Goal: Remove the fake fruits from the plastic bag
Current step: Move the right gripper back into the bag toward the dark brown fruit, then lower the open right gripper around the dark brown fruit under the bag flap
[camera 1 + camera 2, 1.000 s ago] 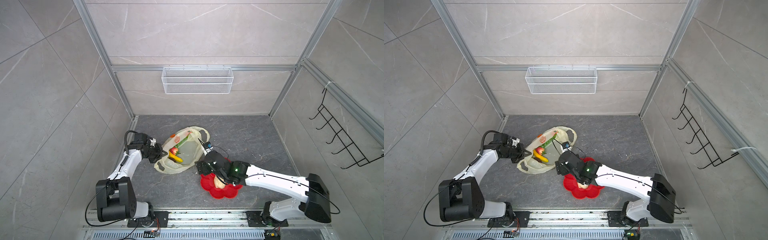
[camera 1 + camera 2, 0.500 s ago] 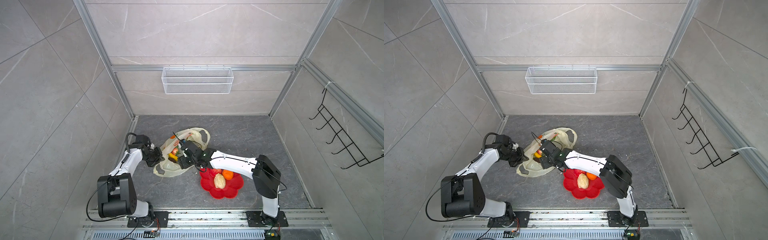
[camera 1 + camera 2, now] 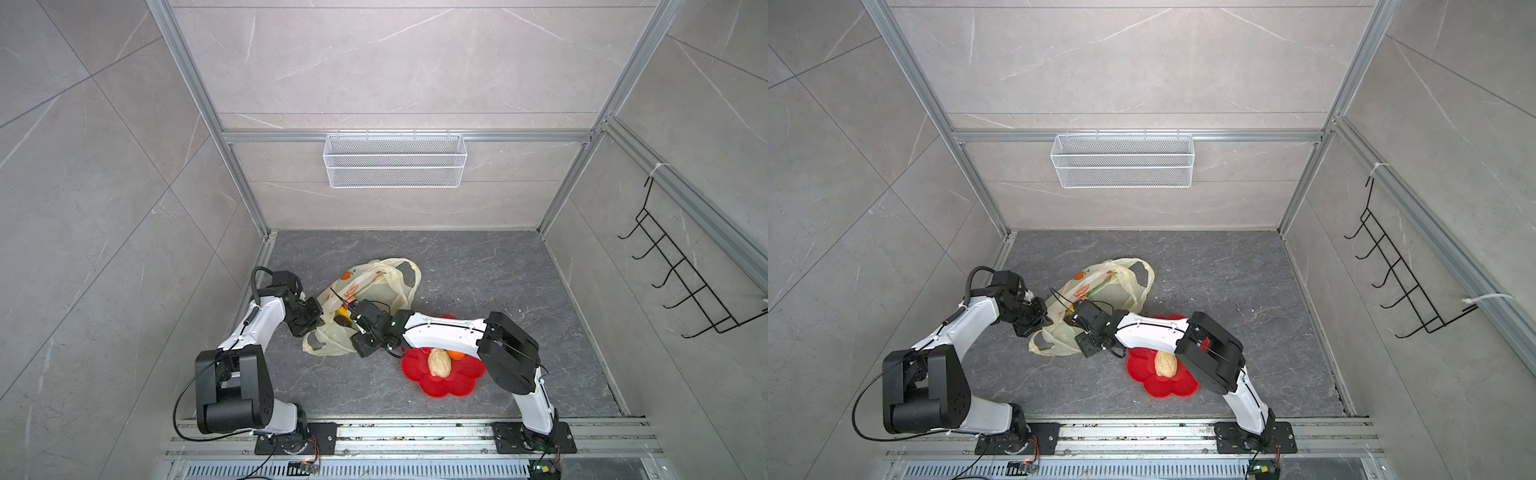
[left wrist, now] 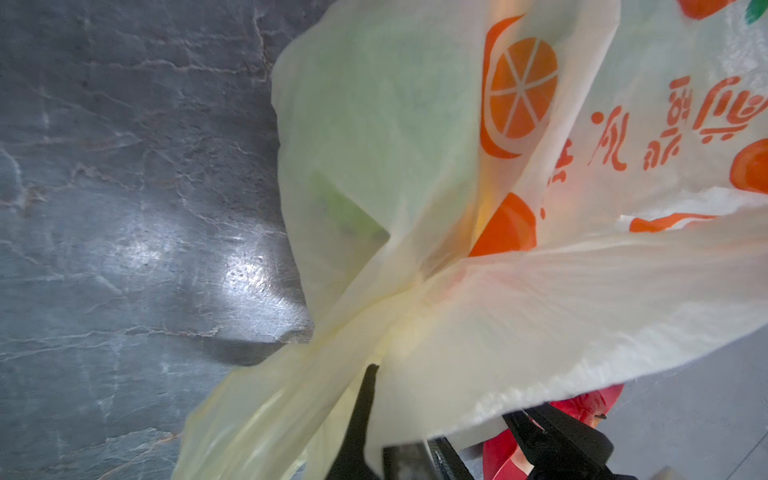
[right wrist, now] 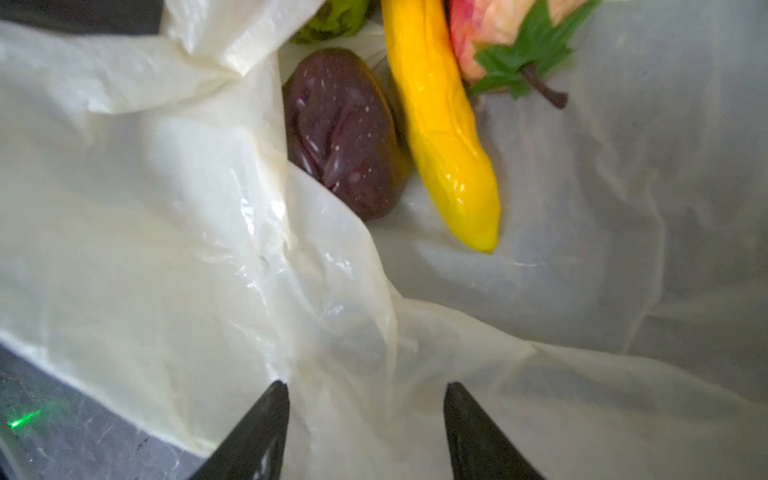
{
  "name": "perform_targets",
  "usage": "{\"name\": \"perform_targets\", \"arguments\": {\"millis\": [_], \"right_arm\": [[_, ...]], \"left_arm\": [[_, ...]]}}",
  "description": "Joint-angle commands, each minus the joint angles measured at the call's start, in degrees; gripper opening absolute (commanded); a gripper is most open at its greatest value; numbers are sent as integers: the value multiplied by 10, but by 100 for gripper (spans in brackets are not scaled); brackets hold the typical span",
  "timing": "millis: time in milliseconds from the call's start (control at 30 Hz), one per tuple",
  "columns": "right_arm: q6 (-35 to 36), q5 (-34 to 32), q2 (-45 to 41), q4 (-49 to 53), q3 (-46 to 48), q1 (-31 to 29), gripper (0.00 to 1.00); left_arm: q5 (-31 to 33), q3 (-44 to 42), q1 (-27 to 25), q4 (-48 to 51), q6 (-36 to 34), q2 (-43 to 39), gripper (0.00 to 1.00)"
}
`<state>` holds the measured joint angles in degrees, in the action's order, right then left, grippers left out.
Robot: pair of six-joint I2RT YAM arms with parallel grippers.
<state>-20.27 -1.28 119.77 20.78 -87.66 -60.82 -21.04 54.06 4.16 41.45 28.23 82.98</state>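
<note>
Bag (image 3: 374, 291) lies left of centre on the surface, mouth turned toward the right arm. Left jaws are clenched on a bunched edge of the bag at its left side, which props the mouth up. Right jaws stand apart and hold nothing; they sit at the mouth with only film below and ahead. Banana (image 5: 444, 133) lies ahead of the right jaws, inside the bag. Its long axis runs roughly along the reach line and its near tip points back at them. Dark fruit (image 5: 345, 137) lies just beside it, and a fold of film covers its near end. Judgement: the right arm is the nearer; the jaws would meet the banana end-on, so a grip across it calls for reaching further in. 3 fruits, cream fruit (image 3: 438, 362), orange and a red fruit, are out on the plate (image 3: 449, 388) toward the front edge.
</note>
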Motion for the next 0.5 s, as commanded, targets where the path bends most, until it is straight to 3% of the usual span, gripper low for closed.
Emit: {"name": "perform_targets", "arguments": {"millis": [0,167,467], "right_arm": [[10,16,-26,-4,-23,17,62],[5,35,9,28,-97,21,61],[-56,9,106,125,-247,22,59]], "left_arm": [[13,11,2,20,-5,2,0],[12,13,3,19,-6,3,1],[6,12,2,17,-6,2,1]]}}
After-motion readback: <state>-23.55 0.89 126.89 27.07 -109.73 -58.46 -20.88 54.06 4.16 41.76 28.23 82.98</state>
